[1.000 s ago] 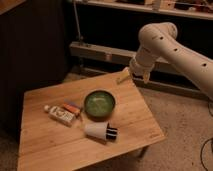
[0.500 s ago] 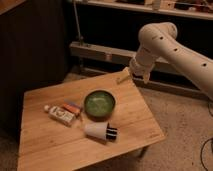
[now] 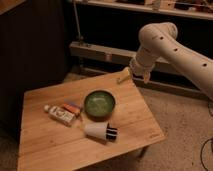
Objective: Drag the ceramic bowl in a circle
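The ceramic bowl [image 3: 99, 104] is round, glossy green with a darker rim, and sits upright near the middle of the wooden table [image 3: 45, 150]. The gripper [image 3: 123, 76] hangs at the end of the white arm [image 3: 165, 42], above the table's far right corner. It is up and to the right of the bowl, well apart from it and holding nothing that I can see.
A white cup with a black end [image 3: 100, 131] lies on its side just in front of the bowl. A white tube [image 3: 59, 115] and a small orange item [image 3: 72, 108] lie left of the bowl. Dark shelving stands behind the table.
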Controlling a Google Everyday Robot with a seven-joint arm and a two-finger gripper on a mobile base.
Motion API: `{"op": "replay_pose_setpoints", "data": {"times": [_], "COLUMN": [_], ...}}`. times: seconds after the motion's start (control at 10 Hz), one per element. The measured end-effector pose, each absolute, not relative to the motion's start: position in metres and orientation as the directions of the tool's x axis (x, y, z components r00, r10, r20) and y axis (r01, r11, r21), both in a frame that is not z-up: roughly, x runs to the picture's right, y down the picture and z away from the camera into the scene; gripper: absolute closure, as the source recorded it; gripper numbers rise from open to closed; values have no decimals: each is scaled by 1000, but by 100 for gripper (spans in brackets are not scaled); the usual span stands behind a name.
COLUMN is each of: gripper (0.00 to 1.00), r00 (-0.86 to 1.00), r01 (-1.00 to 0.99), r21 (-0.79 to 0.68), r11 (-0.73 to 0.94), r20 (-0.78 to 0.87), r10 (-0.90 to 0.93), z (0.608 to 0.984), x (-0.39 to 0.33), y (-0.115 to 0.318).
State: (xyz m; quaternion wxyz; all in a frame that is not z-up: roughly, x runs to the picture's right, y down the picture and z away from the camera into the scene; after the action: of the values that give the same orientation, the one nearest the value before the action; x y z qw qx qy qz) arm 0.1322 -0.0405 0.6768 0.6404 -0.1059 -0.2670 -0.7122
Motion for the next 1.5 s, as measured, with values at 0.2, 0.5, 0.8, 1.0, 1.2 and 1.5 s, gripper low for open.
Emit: {"op": "replay_pose_setpoints", "data": {"times": [0.2,0.5,0.8,1.0,1.2,1.5], "gripper": [20,20,20,20,20,20], "r00": [-157,-157,-157,-157,-157,-160], "r01": [969,969,969,969,969,966], "r21": [245,245,245,245,245,254], "r11": [-37,-37,-37,-37,-37,-38], "r20": [493,493,493,493,493,479], "r10": [-856,-856,-856,-856,-856,-863], "z": [677,677,677,677,677,674], "x": [132,132,132,132,132,129], "y": [-40,-40,-40,-40,-40,-47]}}
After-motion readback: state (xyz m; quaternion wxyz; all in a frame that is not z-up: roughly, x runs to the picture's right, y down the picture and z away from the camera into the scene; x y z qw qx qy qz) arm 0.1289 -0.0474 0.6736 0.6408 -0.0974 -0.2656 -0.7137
